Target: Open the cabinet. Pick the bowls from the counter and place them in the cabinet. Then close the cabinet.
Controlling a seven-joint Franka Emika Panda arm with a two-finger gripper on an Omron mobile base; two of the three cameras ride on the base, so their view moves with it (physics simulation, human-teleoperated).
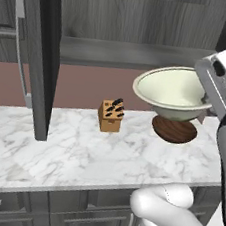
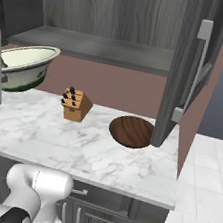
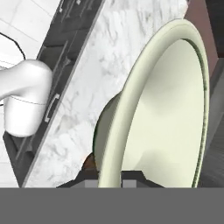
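The hand (image 3: 109,181) pinches the cream bowl (image 1: 174,91) by its rim, up above the tabletop (image 1: 79,156), so lift it level and slide it slowly onto the open cabinet (image 1: 137,55) shelf.

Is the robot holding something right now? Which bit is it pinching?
Yes. The gripper is shut on the cream-white bowl, pinching its rim, and holds it up above the counter.
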